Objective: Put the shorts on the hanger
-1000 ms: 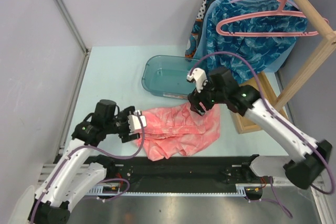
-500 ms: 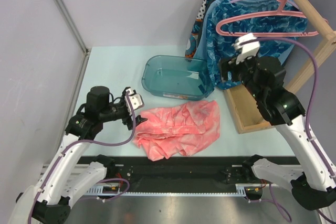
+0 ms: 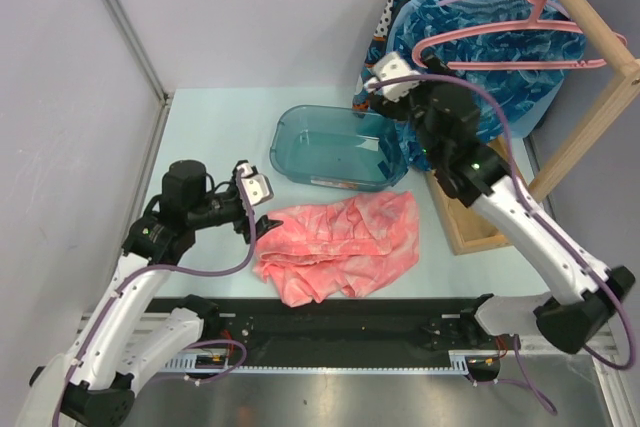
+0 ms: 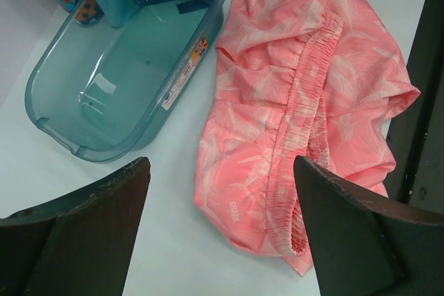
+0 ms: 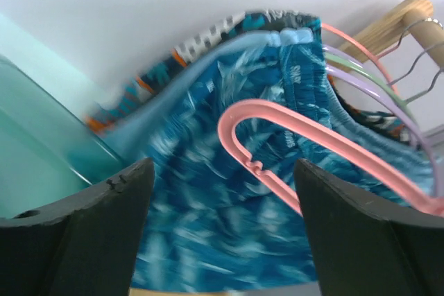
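Two big things first: the pale table, then blue garments hanging upper right. Pink shorts lie crumpled lower centre, just below a teal tub. The pink hanger hangs upper right. The left gripper gapes empty beside the shorts; the right gripper gapes empty, facing the hanger.

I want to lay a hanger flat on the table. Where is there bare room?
The widest bare patch of table lies far left, between the side wall and the teal bin. Only a thin strip separates bin and shorts. The right is crowded by the wooden rack base and blue garments.
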You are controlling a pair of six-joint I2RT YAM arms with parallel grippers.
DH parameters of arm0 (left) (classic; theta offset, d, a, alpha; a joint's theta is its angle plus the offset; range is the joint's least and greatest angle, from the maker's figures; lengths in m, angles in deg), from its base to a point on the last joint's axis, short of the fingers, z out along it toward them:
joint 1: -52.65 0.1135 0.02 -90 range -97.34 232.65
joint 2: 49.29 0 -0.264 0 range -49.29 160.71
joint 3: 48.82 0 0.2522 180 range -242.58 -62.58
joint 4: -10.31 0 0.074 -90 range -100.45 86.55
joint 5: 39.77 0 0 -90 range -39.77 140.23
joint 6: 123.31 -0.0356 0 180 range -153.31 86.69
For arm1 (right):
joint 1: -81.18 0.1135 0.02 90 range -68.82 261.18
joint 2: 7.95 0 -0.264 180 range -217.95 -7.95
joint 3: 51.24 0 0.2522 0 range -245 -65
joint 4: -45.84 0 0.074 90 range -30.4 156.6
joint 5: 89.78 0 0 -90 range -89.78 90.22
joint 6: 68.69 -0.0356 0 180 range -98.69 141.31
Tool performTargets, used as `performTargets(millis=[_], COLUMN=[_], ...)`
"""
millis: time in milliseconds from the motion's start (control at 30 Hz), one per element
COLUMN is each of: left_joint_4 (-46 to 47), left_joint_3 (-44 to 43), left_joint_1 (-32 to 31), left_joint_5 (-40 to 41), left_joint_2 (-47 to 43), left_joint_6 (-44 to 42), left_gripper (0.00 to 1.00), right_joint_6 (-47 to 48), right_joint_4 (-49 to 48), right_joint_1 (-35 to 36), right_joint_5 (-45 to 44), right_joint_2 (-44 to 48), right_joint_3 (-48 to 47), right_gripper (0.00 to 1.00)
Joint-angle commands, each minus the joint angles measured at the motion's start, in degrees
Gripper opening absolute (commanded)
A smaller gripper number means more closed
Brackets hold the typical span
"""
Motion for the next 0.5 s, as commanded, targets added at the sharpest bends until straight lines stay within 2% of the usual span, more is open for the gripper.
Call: performTargets(millis=[0, 200, 467], left_joint_4=[0.87, -1.5, -3.7], left_joint_3=[-2.73, -4.31, -3.7], left_joint_1=[-0.21, -0.21, -0.21], left_joint_5=[-0.41, -0.84, -1.28], left_joint_2=[-1.26, -0.73, -2.05], left_joint_6=[-2.51, -4.8, -7.09], left_gripper=[0.89, 0.89, 0.89], right_joint_6=[25.46, 38.92, 51.05], right_joint_4=[-3.6, -7.37, -11.86], right_joint_1=[-0.8, -4.05, -15.21], right_joint_5=[-12.3, -15.05, -5.32], right_joint_2=[-3.97, -4.15, -4.5], right_joint_3=[-1.22, -1.22, -1.13], right_gripper=[0.91, 0.95, 0.95])
